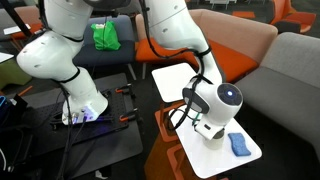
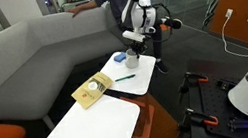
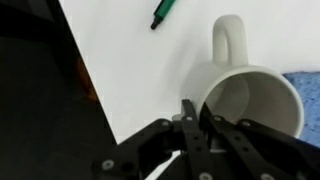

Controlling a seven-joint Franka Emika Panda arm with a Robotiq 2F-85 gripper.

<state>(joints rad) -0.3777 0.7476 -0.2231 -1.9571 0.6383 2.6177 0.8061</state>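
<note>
My claw (image 3: 194, 118) is pinched narrow on the rim of the white ceramic mug (image 3: 255, 100), at the mug's nine o'clock side. The mug stands upright on the white rectangular surface (image 3: 130, 60), with its handle at twelve. A green marker pen (image 3: 163, 12) lies at eleven, and a blue sponge (image 3: 305, 85) sits just beside the mug at three.

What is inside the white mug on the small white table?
In the wrist view, the mug shows only bare white wall inside, with nothing in it. The end effector, shut at the near rim, covers part of the opening, so the bottom there cannot be seen.
</note>
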